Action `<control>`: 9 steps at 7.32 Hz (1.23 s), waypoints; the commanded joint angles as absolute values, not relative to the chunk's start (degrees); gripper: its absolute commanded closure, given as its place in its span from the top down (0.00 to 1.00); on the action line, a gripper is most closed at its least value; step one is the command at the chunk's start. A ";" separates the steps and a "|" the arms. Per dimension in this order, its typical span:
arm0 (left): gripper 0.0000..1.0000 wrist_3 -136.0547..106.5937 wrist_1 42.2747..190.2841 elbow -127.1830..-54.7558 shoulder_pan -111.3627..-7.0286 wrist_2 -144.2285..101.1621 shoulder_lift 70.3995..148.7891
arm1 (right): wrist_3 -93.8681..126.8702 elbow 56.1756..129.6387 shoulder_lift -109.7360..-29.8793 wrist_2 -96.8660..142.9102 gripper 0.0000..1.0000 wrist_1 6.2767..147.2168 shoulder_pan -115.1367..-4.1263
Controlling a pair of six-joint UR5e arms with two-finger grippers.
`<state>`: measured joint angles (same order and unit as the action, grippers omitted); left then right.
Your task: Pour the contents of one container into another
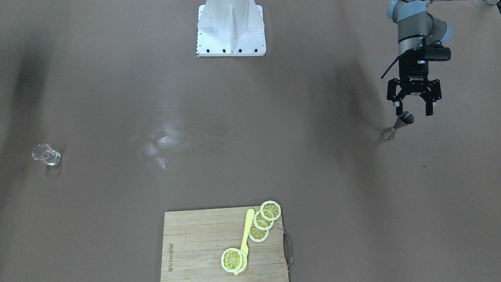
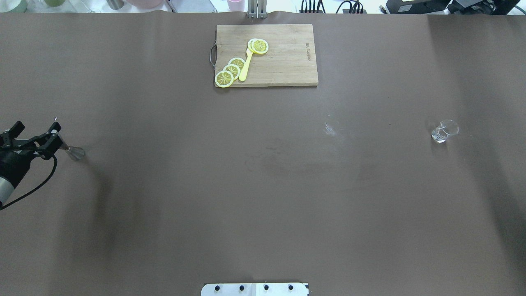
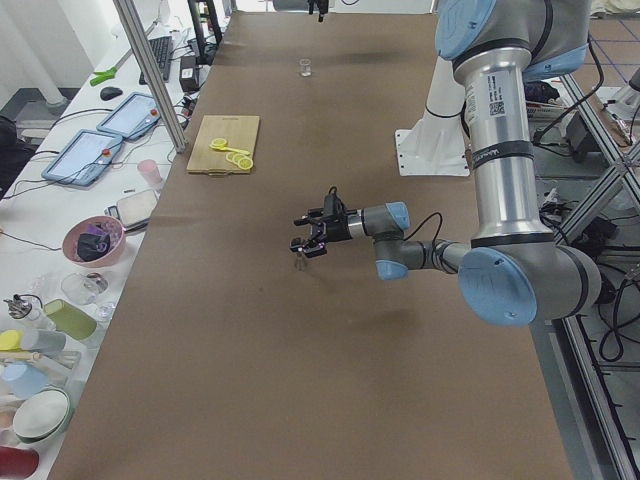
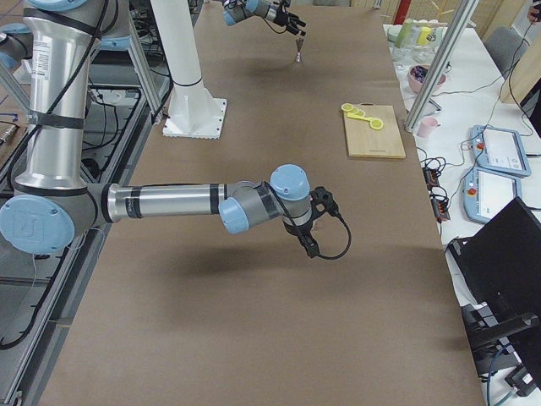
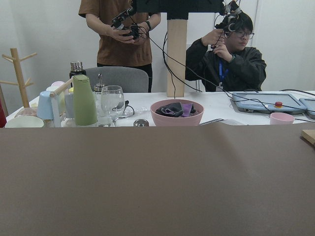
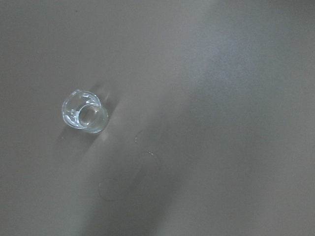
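Exterior front-facing view has the left gripper [image 1: 413, 111] tilted far from vertical, jaws spread wide and holding nothing. The jigger [image 1: 397, 126] stands upright on the table [image 1: 235, 137] right beneath it, long axis vertical and upper rim just below the fingertips. Overhead exterior view sets the jigger [image 2: 74, 152] beside the left gripper [image 2: 37, 128] at the table's left end, with the glass cup [image 2: 444, 130] well apart at the right end, so the left arm is far nearer. Exterior left view shows the left gripper [image 3: 307, 246] above the jigger [image 3: 299, 263]; a straight descent onto the waist looks likely. Exterior right view shows the right gripper [image 4: 309, 241], but I cannot tell whether it is open or closed. Right wrist-mounted view looks down on the glass cup [image 6: 83, 112], which stands alone.
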<state>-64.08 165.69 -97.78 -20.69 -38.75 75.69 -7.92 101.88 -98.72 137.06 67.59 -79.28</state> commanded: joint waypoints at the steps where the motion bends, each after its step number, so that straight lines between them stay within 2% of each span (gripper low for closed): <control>1: 0.97 -64.07 169.87 -92.75 -17.59 -35.17 77.77 | -7.82 101.61 -97.91 138.52 1.00 64.98 -76.30; 4: 0.97 -66.09 170.51 -86.24 -17.31 -33.05 81.99 | -7.47 97.76 -96.26 137.81 1.00 54.42 -73.22; 5: 0.97 -66.09 170.59 -85.87 -17.31 -32.96 82.09 | -5.73 94.34 -94.50 137.90 1.00 52.32 -73.13; 7: 0.97 -67.58 170.60 -84.91 -17.31 -32.70 82.26 | 4.43 93.78 -93.96 137.90 1.00 49.15 -71.90; 9: 0.97 -69.07 170.60 -83.07 -17.23 -32.70 82.79 | 11.22 90.47 -93.87 135.02 1.00 37.77 -68.57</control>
<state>-67.91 170.60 -84.26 -17.26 -32.72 82.40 6.94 92.88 -93.96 136.88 44.95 -70.49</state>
